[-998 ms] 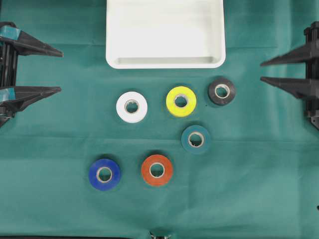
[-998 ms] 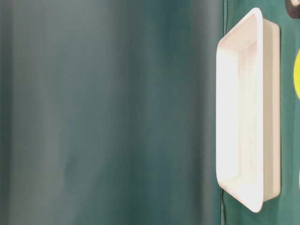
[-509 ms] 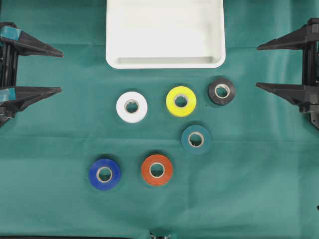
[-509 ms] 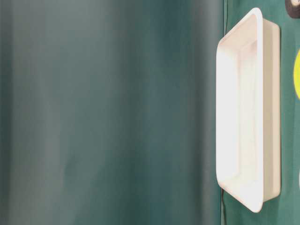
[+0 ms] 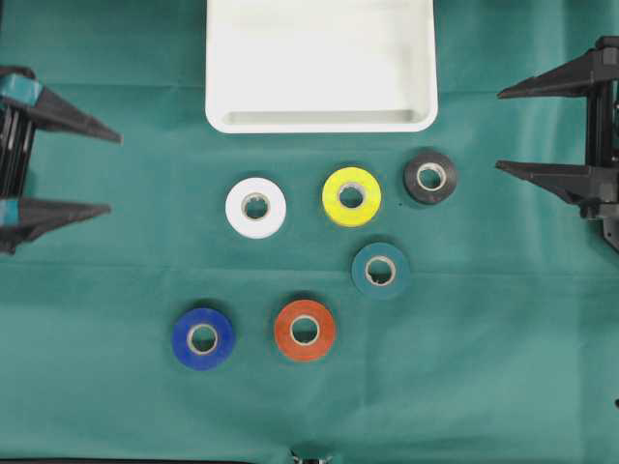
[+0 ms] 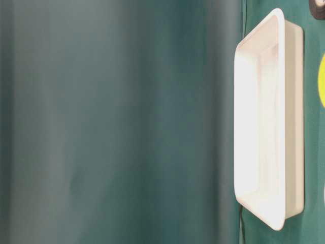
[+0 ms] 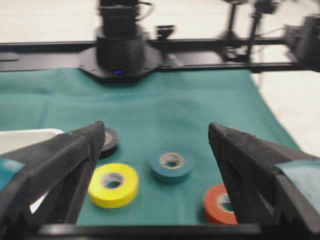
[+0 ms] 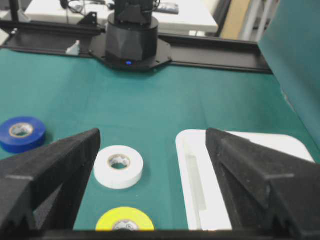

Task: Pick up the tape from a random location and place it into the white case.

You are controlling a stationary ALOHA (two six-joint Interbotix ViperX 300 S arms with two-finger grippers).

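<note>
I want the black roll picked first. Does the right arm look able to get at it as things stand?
Probably yes. The right gripper is open and empty, and only bare green cloth lies between it and the black roll. The yellow roll and teal roll lie apart from it.

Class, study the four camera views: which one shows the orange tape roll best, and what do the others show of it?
The overhead exterior view shows the orange tape roll best: whole, lying flat on the green cloth. The left wrist view catches only part of it, cut off behind a gripper finger. The right wrist and table-level views do not show it.
</note>
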